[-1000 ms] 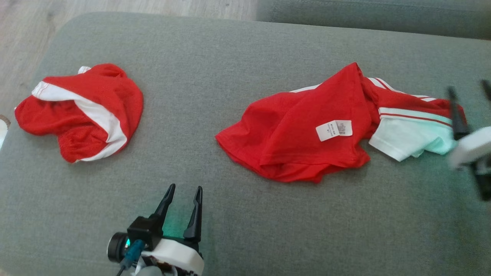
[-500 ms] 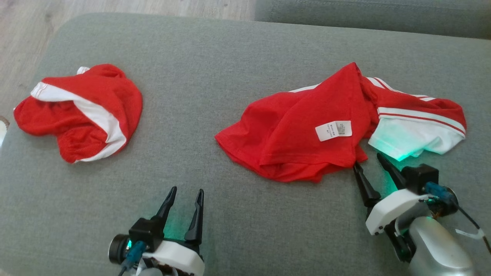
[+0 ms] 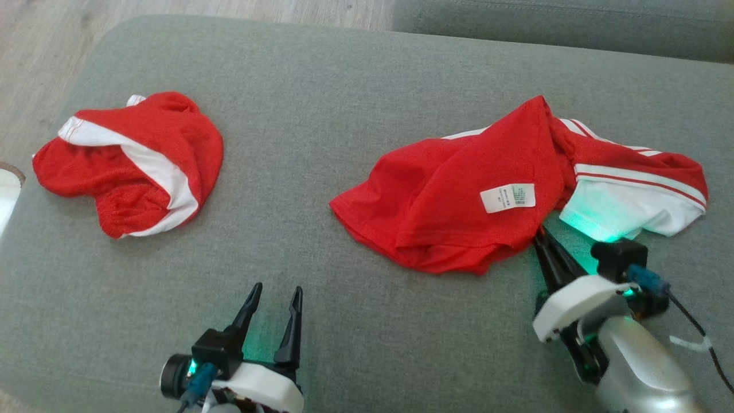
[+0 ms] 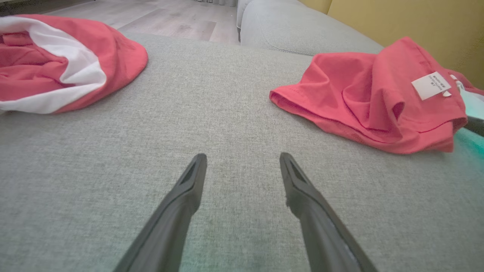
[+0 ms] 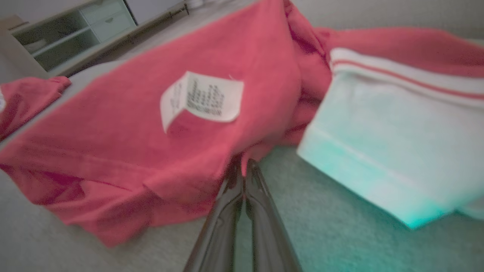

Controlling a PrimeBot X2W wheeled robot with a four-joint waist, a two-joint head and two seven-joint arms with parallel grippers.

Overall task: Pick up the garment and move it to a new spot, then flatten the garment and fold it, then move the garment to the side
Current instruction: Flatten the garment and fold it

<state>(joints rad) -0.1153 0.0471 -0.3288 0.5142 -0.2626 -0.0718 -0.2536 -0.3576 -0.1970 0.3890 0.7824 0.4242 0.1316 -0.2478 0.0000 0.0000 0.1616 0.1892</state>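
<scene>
Crumpled red shirt [image 3: 453,201] on grey sofa cushion [image 3: 321,103], right of centre, white label [image 3: 508,198] facing up, white striped sleeve [image 3: 631,206] at far right. Right hand [image 3: 540,234]: fingers pressed together, pinching shirt's near hem just below the label. Green glow on sleeve beside it. Left hand [image 3: 276,288]: fingers apart, empty, low over bare cushion, well apart from shirt. Second red-and-white garment [image 3: 132,160] bunched at cushion's left end.
</scene>
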